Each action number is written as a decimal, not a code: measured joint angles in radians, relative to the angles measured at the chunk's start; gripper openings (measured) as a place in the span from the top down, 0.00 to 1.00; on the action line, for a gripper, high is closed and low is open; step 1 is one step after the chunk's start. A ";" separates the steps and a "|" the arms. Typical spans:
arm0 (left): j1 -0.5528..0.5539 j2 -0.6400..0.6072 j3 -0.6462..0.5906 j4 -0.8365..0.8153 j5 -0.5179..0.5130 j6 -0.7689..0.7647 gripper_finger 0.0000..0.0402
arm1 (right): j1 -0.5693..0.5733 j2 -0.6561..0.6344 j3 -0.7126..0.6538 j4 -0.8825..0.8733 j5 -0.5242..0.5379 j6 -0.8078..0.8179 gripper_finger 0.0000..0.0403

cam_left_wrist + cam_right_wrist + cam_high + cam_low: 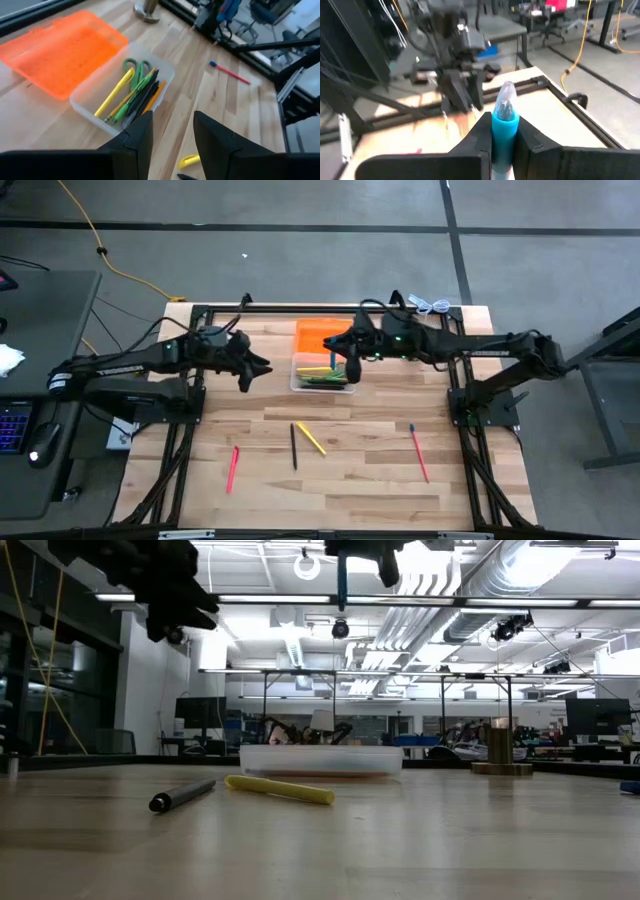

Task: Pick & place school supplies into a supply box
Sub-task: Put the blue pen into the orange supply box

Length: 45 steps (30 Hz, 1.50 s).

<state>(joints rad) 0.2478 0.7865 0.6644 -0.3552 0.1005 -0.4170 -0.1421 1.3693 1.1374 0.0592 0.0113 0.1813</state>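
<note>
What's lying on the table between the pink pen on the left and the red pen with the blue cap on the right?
In the high view, between the pink pen and the red pen lie a black pen and a yellow marker, close together; otherwise bare wood.

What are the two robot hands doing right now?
Left gripper: open, holding nothing, beside the supply box.
Right gripper: shut on a blue pen, above the box.
</note>
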 joint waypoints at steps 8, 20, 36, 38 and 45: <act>0.000 -0.111 -0.053 0.010 -0.007 -0.007 0.58 | -0.002 0.122 0.162 -0.127 0.005 -0.053 0.96; 0.000 -0.194 -0.116 0.017 -0.026 -0.008 0.58 | -0.004 0.210 0.211 -0.149 0.027 -0.063 0.96; 0.001 -0.209 -0.125 0.068 -0.026 0.070 0.58 | -0.002 0.211 0.211 -0.175 0.047 -0.077 0.96; 0.001 -0.209 -0.125 0.069 -0.025 0.072 0.58 | -0.002 0.211 0.211 -0.176 0.047 -0.076 0.96; 0.001 -0.209 -0.125 0.068 -0.014 0.080 0.58 | -0.001 0.227 0.211 -0.193 0.050 -0.070 0.96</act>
<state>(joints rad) 0.2485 0.5777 0.5393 -0.2875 0.0869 -0.3371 -0.1432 1.5964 1.3487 -0.1343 0.0617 0.1111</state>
